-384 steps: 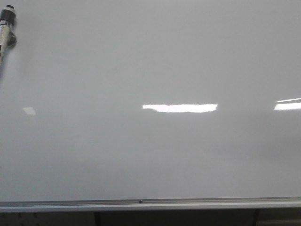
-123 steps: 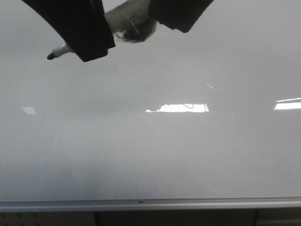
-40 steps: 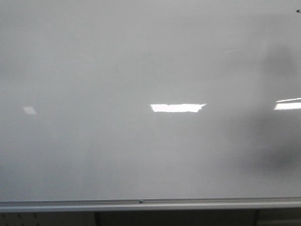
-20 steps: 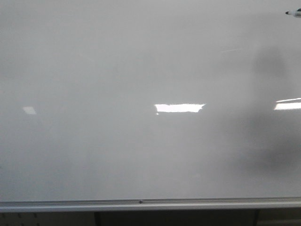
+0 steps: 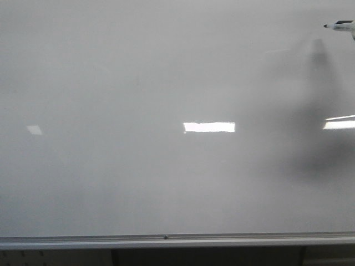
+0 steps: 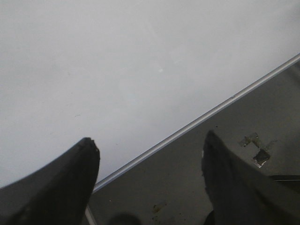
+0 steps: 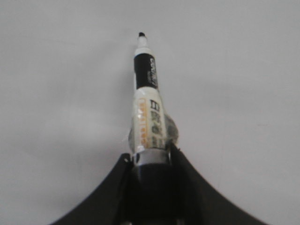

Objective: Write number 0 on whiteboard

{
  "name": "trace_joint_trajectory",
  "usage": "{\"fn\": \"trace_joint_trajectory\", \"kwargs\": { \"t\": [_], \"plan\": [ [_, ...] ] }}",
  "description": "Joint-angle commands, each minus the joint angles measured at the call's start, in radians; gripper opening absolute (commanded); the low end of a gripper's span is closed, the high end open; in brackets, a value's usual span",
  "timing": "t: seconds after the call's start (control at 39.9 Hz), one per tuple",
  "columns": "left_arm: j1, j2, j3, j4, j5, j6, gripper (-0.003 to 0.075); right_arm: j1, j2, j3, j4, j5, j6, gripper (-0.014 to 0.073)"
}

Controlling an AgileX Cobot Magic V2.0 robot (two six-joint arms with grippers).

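Right end effector (image 7: 149, 161) clamped on marker pen (image 7: 149, 112), tip over whiteboard (image 5: 166, 83), contact unclear. Left end effector (image 6: 150, 154) spread wide, empty, near board's frame. No 0 visible; writing all remains.

The white-and-black marker pen (image 5: 339, 25) reaches further into the front view from the upper right edge than half a second ago, and sits lower, its black tip pointing left. Its soft grey shadow (image 5: 319, 119) on the glossy white-grey whiteboard (image 5: 138, 183) has grown darker and longer, and the bright central reflection (image 5: 209, 127) has narrowed.
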Motion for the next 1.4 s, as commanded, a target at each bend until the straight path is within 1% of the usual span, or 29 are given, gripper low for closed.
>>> {"fn": "trace_joint_trajectory", "kwargs": {
  "t": [0.0, 0.25, 0.35, 0.55, 0.8, 1.0, 1.15, 1.38],
  "plan": [
    [0.005, -0.007, -0.027, -0.01, -0.058, -0.011, 0.0462, -0.002, 0.006, -0.052, -0.001, -0.086, -0.012, -0.0054],
    [0.005, -0.007, -0.027, -0.01, -0.058, -0.011, 0.0462, -0.002, 0.067, -0.098, -0.013, -0.094, -0.012, -0.0054],
    [0.005, -0.007, -0.027, -0.01, -0.058, -0.011, 0.0462, 0.022, 0.086, -0.134, -0.024, -0.079, -0.012, -0.0054],
    [0.005, -0.007, -0.027, -0.01, -0.058, -0.011, 0.0462, 0.086, 0.112, -0.154, -0.031, -0.008, -0.012, -0.0054],
    [0.005, -0.007, -0.027, -0.01, -0.058, -0.011, 0.0462, 0.092, 0.122, -0.128, -0.072, 0.116, -0.012, -0.0054],
    [0.005, -0.007, -0.027, -0.01, -0.058, -0.011, 0.0462, 0.047, 0.122, -0.095, -0.089, 0.145, -0.012, -0.0054],
    [0.005, -0.007, -0.027, -0.01, -0.058, -0.011, 0.0462, -0.013, 0.108, -0.095, -0.092, 0.116, -0.012, -0.0054],
    [0.005, -0.007, -0.027, -0.01, -0.058, -0.011, 0.0462, -0.04, 0.103, -0.151, -0.093, 0.089, -0.012, -0.0054]
  ]
}}
